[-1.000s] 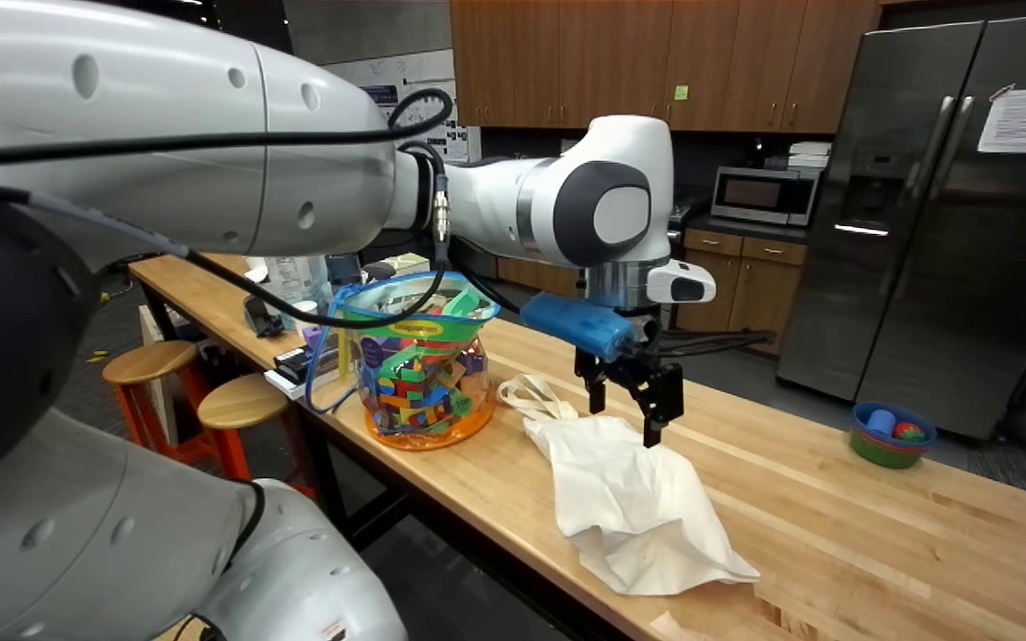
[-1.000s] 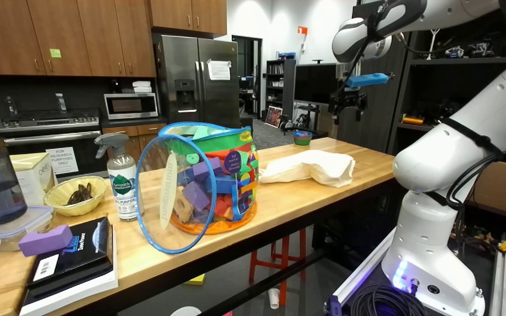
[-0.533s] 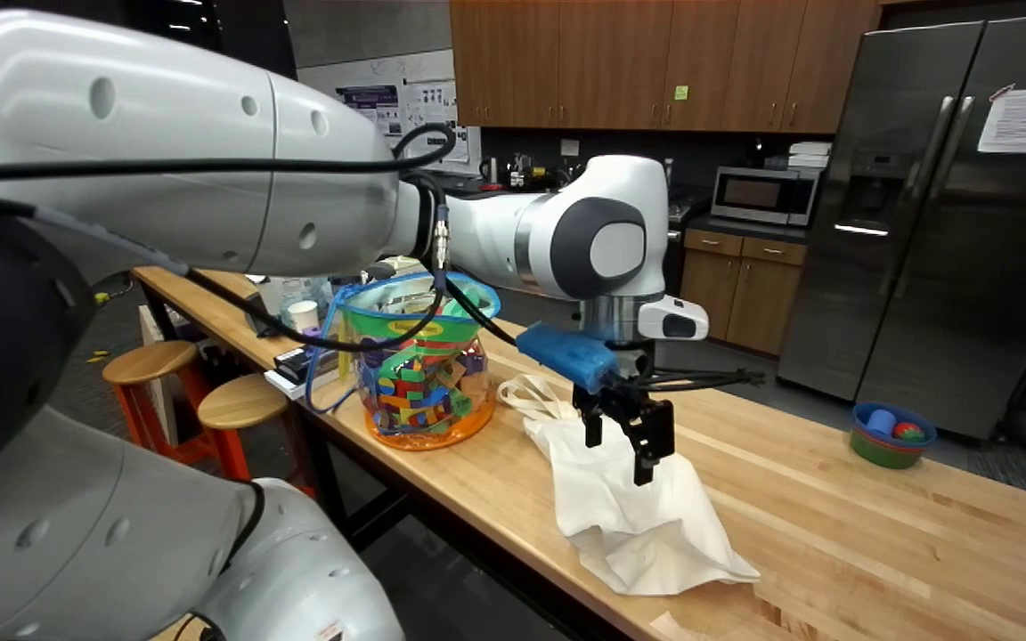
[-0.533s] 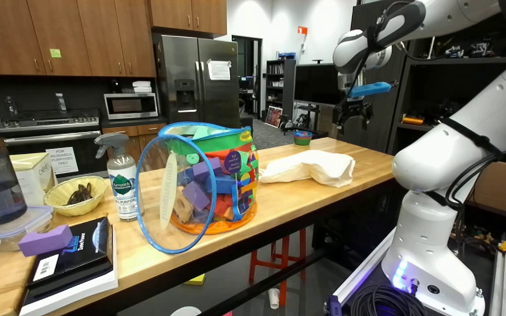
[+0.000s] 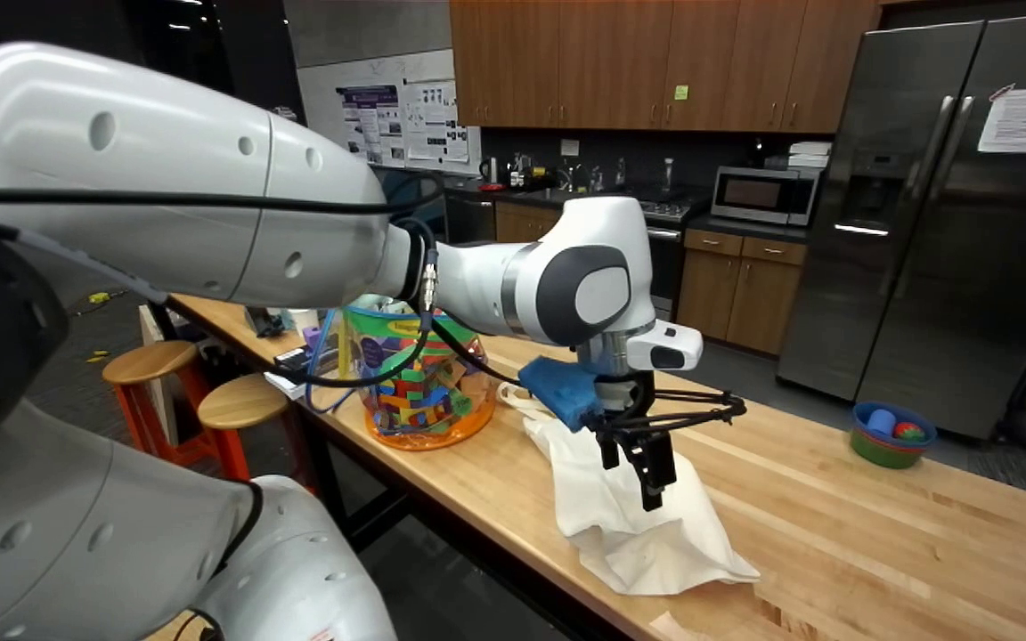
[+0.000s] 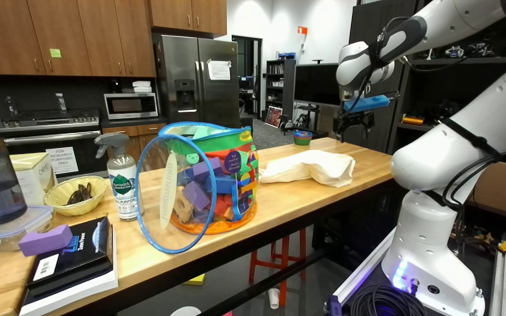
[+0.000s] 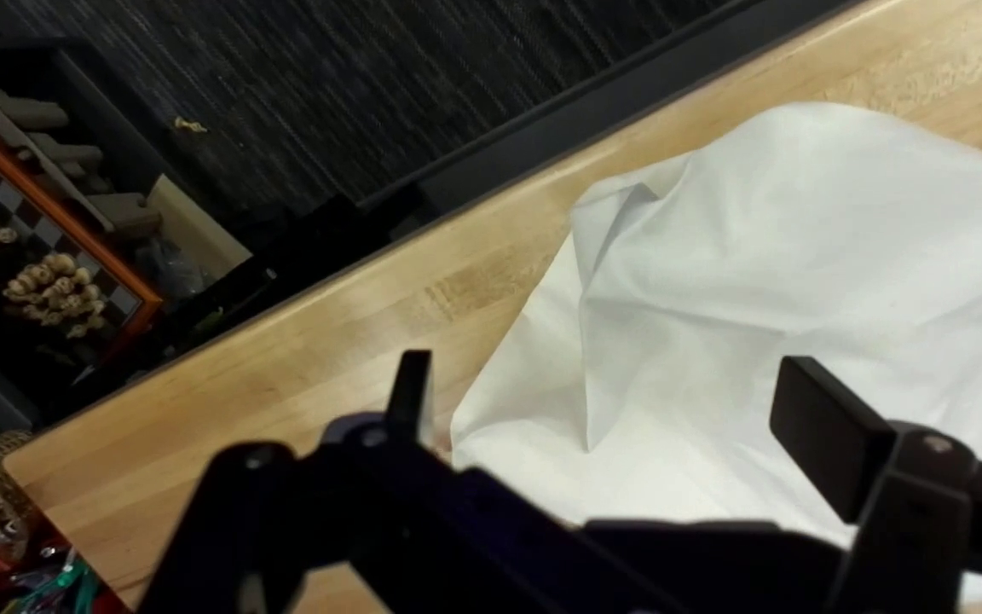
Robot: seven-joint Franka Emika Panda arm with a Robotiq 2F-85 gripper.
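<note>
In an exterior view we saw, at ten o'clock from the gripper (image 5: 631, 481), a clear bag (image 5: 428, 438), orange at its base. Next, the white cloth bag (image 5: 611, 525) lay crumpled on the wooden table (image 5: 834, 516), stretching from ten o'clock to four. Above it hung the gripper, jaws spread wide and released. At three o'clock, near the table's far edge, we found a bowl (image 5: 883, 454).
</note>
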